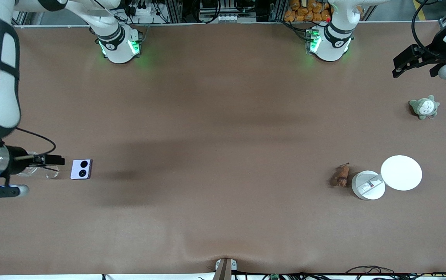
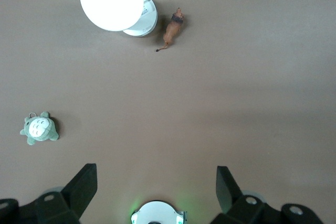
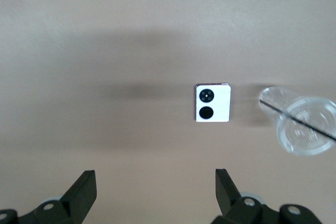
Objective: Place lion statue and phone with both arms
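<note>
Lying nearest the front camera, a small white disc [image 1: 368, 185] sits at the left arm's end of the table, with a larger white disc [image 1: 401, 172] overlapping its edge a little farther back. The lion statue [image 1: 342, 175] lies on the table just beside the small disc, toward the table's middle. At the right arm's end, the phone [image 1: 81, 169] lies flat, camera circles up, beside a clear plastic cup [image 1: 38, 170] on its side. The right gripper [image 1: 50, 160] hangs over the cup, fingers spread wide and empty. Farther back, a grey-green plush [image 1: 424, 107] sits alone. The left gripper [image 1: 401, 66] hangs above the table's corner, fingers wide apart, holding nothing.
</note>
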{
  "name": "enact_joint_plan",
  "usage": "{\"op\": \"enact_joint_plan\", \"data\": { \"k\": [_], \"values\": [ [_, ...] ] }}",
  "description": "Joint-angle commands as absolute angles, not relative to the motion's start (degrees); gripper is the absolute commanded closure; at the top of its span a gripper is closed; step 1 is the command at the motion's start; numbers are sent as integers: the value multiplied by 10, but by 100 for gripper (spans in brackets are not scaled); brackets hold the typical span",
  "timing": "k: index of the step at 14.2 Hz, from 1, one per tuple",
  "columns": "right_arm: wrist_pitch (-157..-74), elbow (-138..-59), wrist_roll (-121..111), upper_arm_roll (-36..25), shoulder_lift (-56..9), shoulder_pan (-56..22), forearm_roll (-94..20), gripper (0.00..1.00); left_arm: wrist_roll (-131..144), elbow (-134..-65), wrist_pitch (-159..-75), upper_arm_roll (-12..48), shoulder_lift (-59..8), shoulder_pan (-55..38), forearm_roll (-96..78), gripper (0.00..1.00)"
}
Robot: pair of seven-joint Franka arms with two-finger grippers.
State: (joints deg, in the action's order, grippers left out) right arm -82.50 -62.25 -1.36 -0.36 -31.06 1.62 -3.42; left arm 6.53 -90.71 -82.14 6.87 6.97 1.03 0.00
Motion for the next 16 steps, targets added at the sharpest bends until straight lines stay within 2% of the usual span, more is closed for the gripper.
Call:
{"op": "enact_joint_plan", "data": {
  "k": [1,4,9,12,16],
  "values": [
    [-771,-639,19,-4,-241,12,-30,0,62,-896,-819,69,76,13,-1,0],
    [-769,-683,18,-4,-165,11,-32,0,62,-895,-818,67,76,13,-1,0],
    [-789,-827,19,-5,-13,16,-28,0,58,-895,-816,65,81,13,-1,0],
    [-782,-858,18,-3,30,9,-28,0,59,-898,-800,66,84,14,-2,0],
    [-803,-887,16,-2,31,3,-28,0,64,-906,-797,70,88,14,-2,0]
  ]
}}
